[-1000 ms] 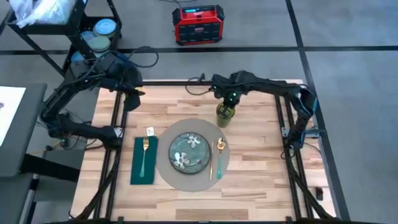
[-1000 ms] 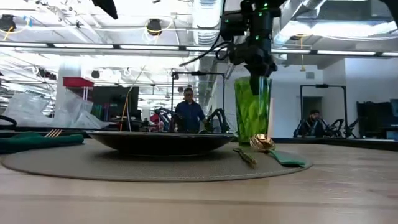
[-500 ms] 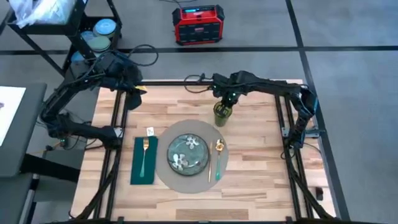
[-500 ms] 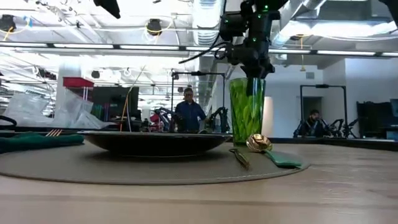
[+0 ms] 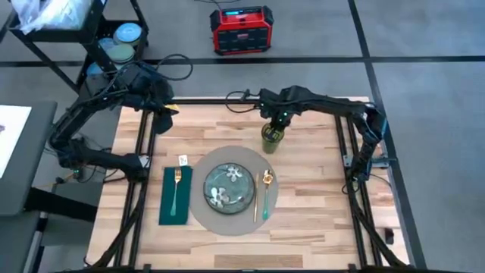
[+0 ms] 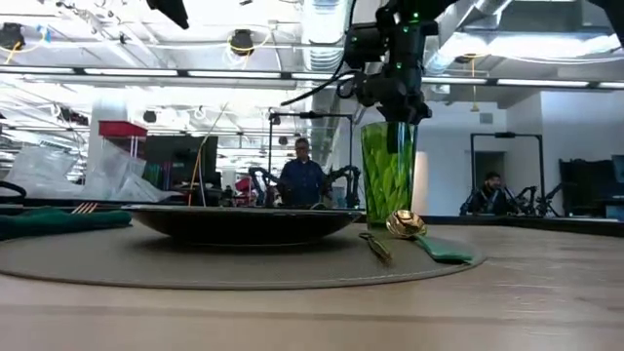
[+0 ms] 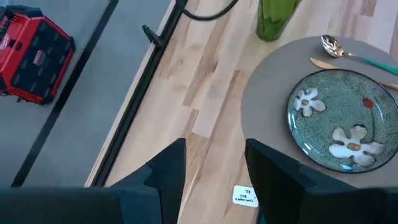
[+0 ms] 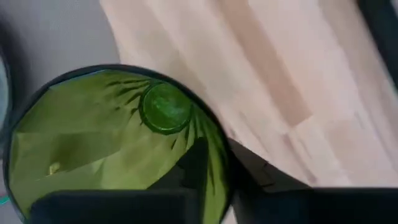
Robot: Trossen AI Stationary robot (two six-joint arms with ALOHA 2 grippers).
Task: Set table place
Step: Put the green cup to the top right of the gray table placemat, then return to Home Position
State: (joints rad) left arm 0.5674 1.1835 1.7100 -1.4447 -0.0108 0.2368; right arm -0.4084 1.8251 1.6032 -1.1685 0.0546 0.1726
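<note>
Green glass going down beside the placemat
Right gripper (image 5: 276, 126) pinches the green glass (image 5: 271, 139) rim; release only once it stands flat near the placemat (image 5: 227, 221).

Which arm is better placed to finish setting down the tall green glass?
Right. The right gripper has a finger inside the tall green glass, pinching its rim, beside the round grey-taupe placemat. The left gripper waits open at the table's far left corner.
</note>
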